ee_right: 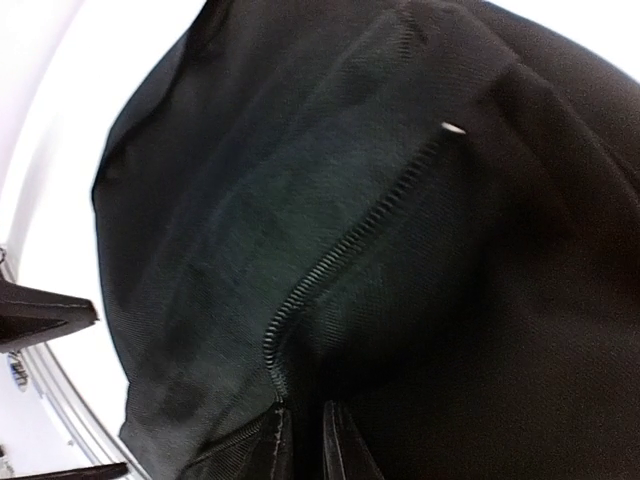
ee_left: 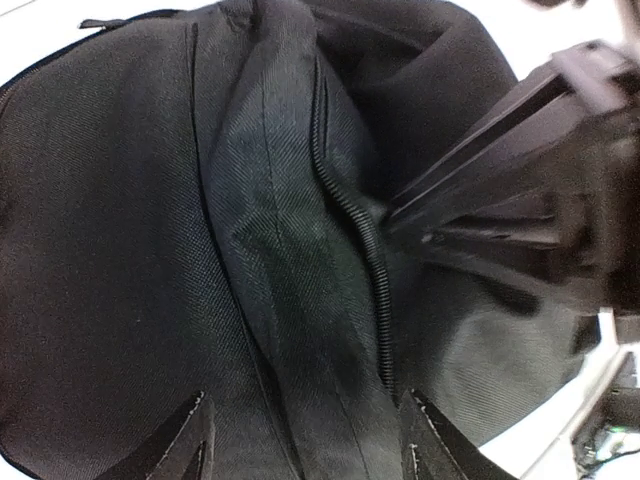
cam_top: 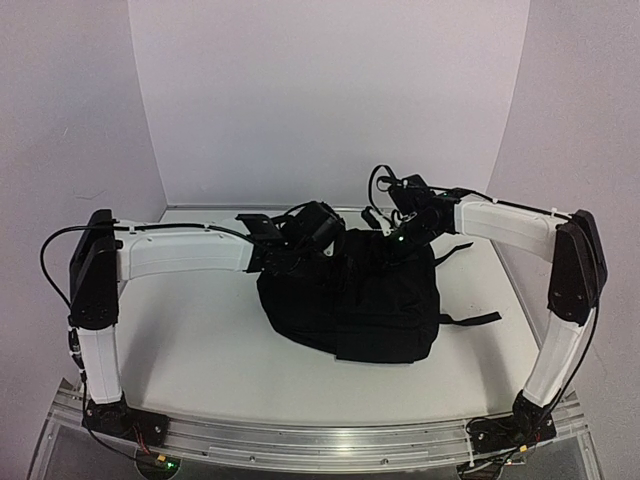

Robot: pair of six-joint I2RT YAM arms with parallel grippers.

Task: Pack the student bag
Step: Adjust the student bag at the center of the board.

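On the table, seen from above: the student bag (cam_top: 350, 305) lies flat on the table (cam_top: 200, 345), a little right of the middle and closer to the far edge than to the near one.
Long axis: roughly left to right across the table, with the straps (cam_top: 470, 320) trailing toward the right edge.
Arms from above: the left gripper (cam_top: 300, 238) is at the bag's far-left rim and the right gripper (cam_top: 405, 235) at its far-right rim. Both are right on the bag, and neither is plainly nearer.
Left wrist view: the fingers (ee_left: 180, 450) stand apart, released and holding nothing. The zip (ee_left: 375, 270) runs straight away between them, closer to the right-hand finger. The right gripper comes in from the right and meets the zip partway along.
Right wrist view: the fingertips (ee_right: 278, 455) are nearly together at the near end of the zip, which climbs up and to the right away from them. They seem clenched on the bag's cloth there, though the dark fabric hides the pinch itself.
Relation that matters: the zip line leads directly out from the right gripper, so a pull along that line looks like the next call. The loose left gripper straddles the same seam, where it could steady the cloth.
Writing: no brand, label or lettering can be read in any view.
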